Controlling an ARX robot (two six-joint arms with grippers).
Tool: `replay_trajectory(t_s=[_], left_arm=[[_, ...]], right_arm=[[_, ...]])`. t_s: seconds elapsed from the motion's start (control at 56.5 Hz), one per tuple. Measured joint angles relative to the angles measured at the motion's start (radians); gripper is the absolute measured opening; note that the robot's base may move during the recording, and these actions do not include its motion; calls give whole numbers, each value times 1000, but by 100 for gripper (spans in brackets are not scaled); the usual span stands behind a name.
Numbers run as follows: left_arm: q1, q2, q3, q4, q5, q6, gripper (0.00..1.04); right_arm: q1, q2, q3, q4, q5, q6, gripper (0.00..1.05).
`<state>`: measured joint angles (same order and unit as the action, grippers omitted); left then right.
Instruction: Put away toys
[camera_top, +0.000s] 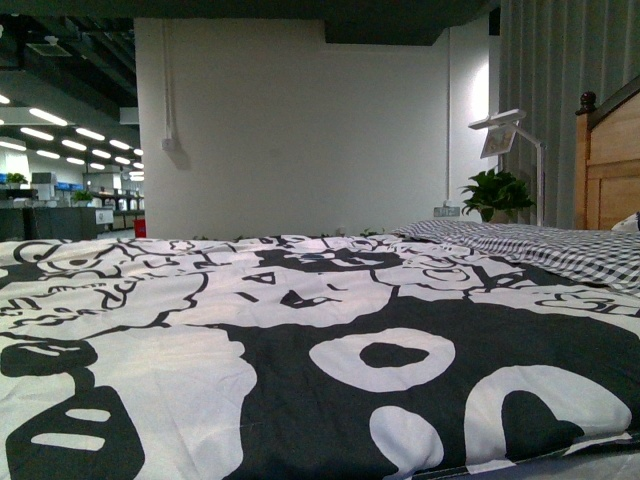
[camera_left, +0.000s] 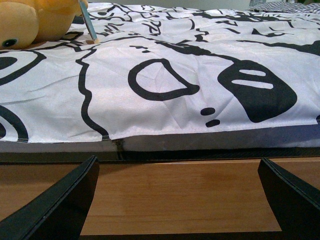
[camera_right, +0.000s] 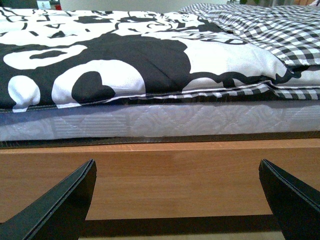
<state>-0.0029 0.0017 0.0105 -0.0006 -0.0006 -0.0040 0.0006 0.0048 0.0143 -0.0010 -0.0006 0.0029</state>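
Left wrist view shows me the left gripper (camera_left: 177, 167) with its jaws spread wide and nothing between them, facing the wooden bed rail (camera_left: 175, 205). My right gripper (camera_right: 177, 167) gapes just as wide before that rail. Above the rail lies the black-and-white quilt (camera_left: 175, 75). The orange-yellow plush toy (camera_left: 30, 22) sits on it, well apart from the left jaws.
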Motion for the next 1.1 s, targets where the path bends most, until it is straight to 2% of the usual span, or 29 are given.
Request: replay_trajectory(t_s=[1.097], left_arm=[[0,-1,0,-2,1,0,98]], right_arm=[[0,-1,0,0,2,0,98]])
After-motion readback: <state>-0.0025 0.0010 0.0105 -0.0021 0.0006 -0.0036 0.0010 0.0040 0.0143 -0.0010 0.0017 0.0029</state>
